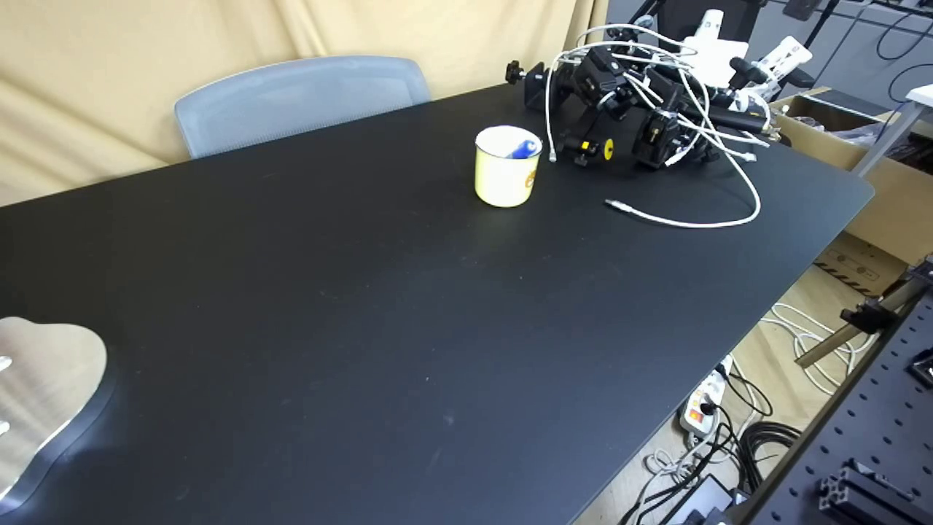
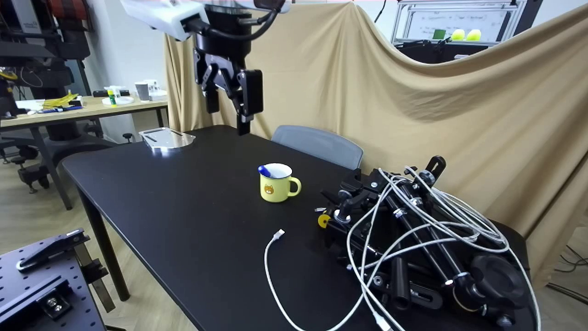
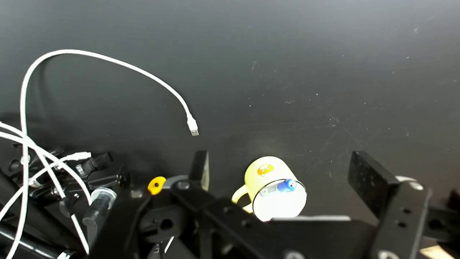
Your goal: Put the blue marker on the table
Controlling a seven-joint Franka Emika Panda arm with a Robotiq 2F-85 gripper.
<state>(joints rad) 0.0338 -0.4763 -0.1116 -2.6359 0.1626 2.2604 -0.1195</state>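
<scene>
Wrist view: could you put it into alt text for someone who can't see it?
A blue marker leans inside a yellow mug on a black table, seen from above and framed by an open gripper nearer the camera. At left, a white cable curves out over the table from a heap of black equipment.

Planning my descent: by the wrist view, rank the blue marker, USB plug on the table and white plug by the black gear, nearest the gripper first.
From the gripper, in the wrist view:
1. Blue marker: in the yellow mug, framed between the fingers.
2. USB plug: on the table, upper left of the mug.
3. White plug: farther left, by the black gear.
</scene>
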